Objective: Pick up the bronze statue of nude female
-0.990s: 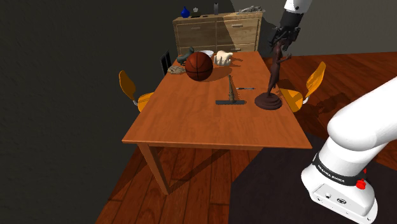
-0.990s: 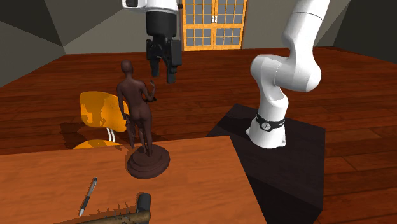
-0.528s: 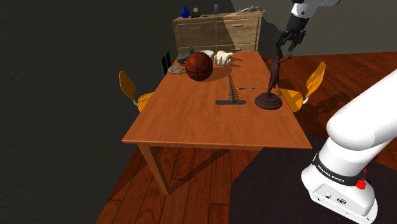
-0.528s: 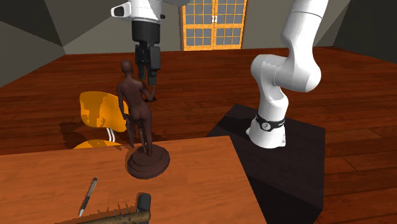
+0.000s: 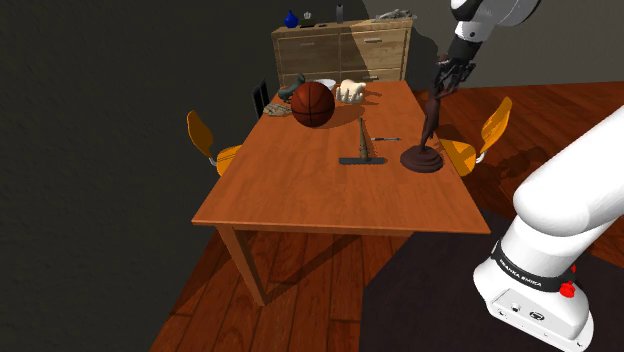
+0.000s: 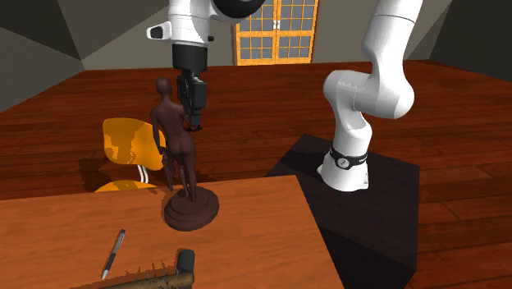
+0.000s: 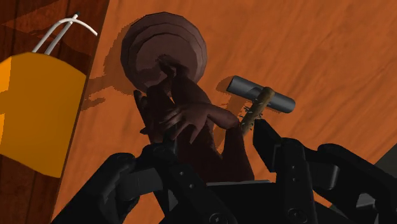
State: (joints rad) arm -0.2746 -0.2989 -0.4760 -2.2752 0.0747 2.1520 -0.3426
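The gripper (image 7: 215, 143) stood wide around the statue's (image 7: 191, 118) upper body; white lettering on the arm's band (image 5: 530, 272) read "FRANKA EMIKA".

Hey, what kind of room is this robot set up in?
Probably a dining room in a house: a long wooden table with orange chairs beside it, a wooden dresser behind, and a wood floor.
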